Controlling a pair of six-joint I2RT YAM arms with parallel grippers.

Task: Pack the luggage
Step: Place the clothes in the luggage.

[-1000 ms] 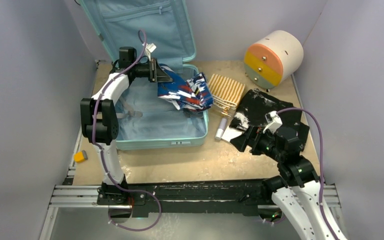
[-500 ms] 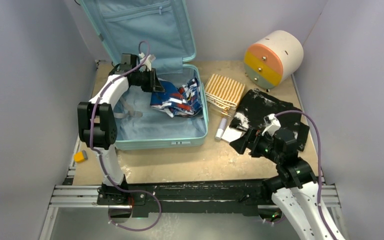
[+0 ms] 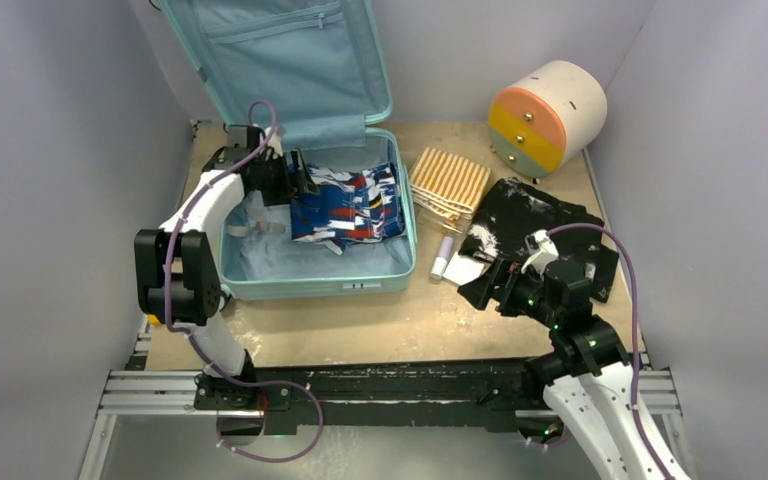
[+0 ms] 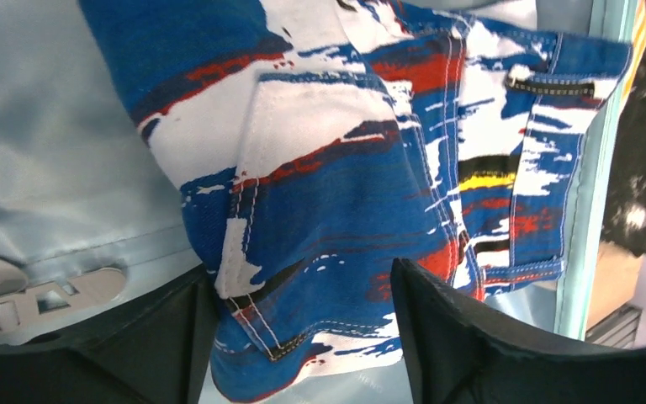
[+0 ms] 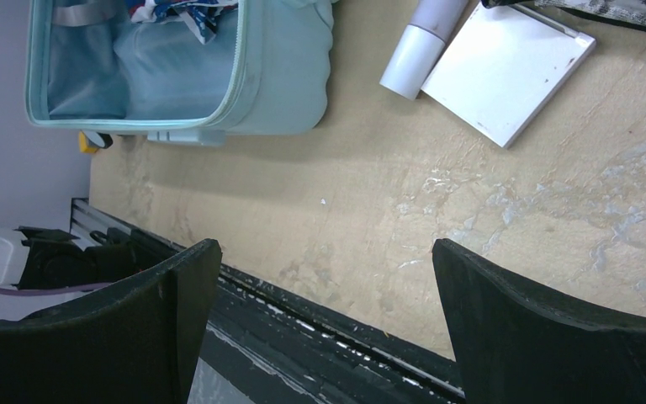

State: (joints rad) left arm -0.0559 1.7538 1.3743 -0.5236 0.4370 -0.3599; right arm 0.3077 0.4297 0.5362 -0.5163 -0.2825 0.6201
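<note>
Your left tool (image 4: 303,341) stands spread, its two dark fingers (image 4: 160,337) on either side of the near edge of a blue, white and red patterned garment (image 4: 345,168). The cloth lies between them, not pinched. That garment sits inside the luggage (image 3: 320,287), towards its right wall.

The luggage is a pale teal hard case lying open on the left half of the table (image 3: 380,320). Its lid rises at the back of the base, showing matching fabric lining with a zip pocket across it.

Your right tool (image 3: 480,290) is spread wide over bare table with nothing between its fingers (image 5: 505,337).

The left wrist view gives you what the top view cannot: white stitching along the garment's seams, a short yellow streak in the print, and a small black tab (image 4: 551,84) whose marking is too fine to read. It also shows a grey strap buckle (image 4: 42,299) lying on the lining beside the garment.

The right wrist view shows the luggage's smooth outer wall, plus a white tube (image 5: 416,50) just beside a flat white square (image 5: 509,71).

The top view also takes in these:
- a striped tan cloth (image 3: 448,185) just right of the luggage
- a black garment flecked white (image 3: 550,225)
- the round cream drawer unit (image 3: 545,115) at the far right
- a small orange thing (image 3: 161,313) at the table's left edge
</note>
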